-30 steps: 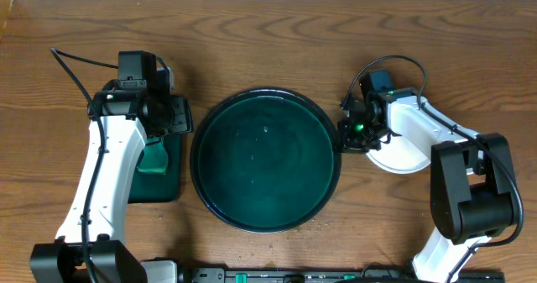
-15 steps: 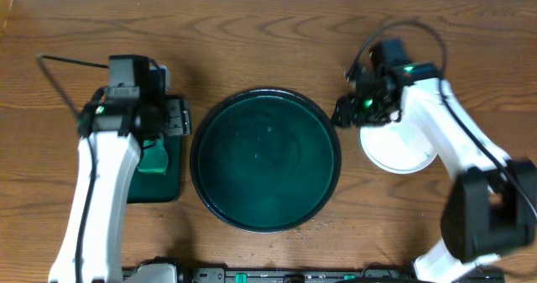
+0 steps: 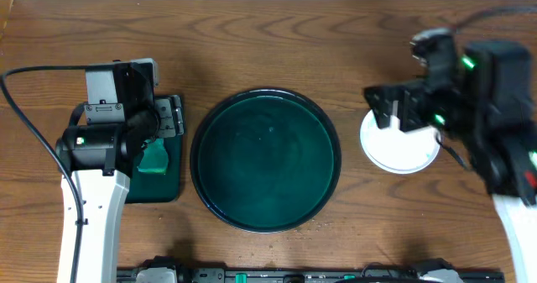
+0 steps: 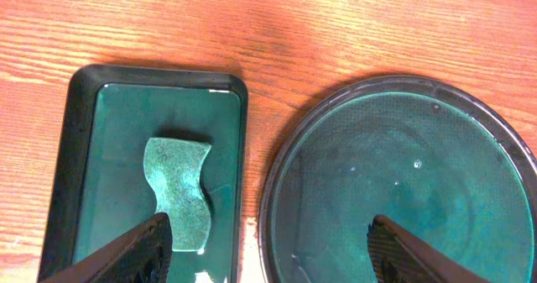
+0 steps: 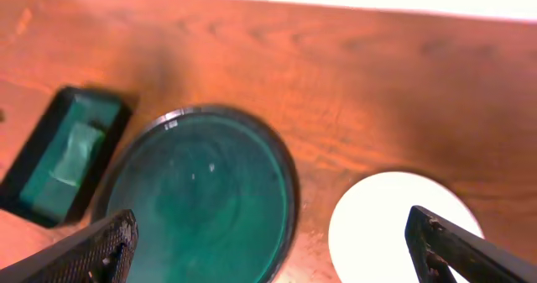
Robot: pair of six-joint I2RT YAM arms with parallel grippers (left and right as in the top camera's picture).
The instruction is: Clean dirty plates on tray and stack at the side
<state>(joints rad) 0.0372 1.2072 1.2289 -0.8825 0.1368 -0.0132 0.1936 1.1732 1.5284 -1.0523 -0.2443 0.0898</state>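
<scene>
The round dark green tray (image 3: 264, 159) lies in the middle of the table with only a wet film on it and no plates. White plates (image 3: 401, 149) rest on the wood just right of it; the top one (image 5: 403, 224) looks plain white, and I cannot tell how many are stacked. My right gripper (image 3: 391, 108) hangs high above their left edge, open wide and empty (image 5: 277, 254). My left gripper (image 3: 170, 117) hovers open and empty over the gap between the two trays (image 4: 268, 254).
A small rectangular dark green tray (image 3: 168, 186) left of the round one holds a teal sponge (image 4: 178, 192) in shallow water. Bare wooden table surrounds everything. The table's far edge runs along the top of the overhead view.
The right gripper opened wide and rose up and to the right, away from the plates. The left arm lifted and shifted slightly left, its jaws widening a little.
</scene>
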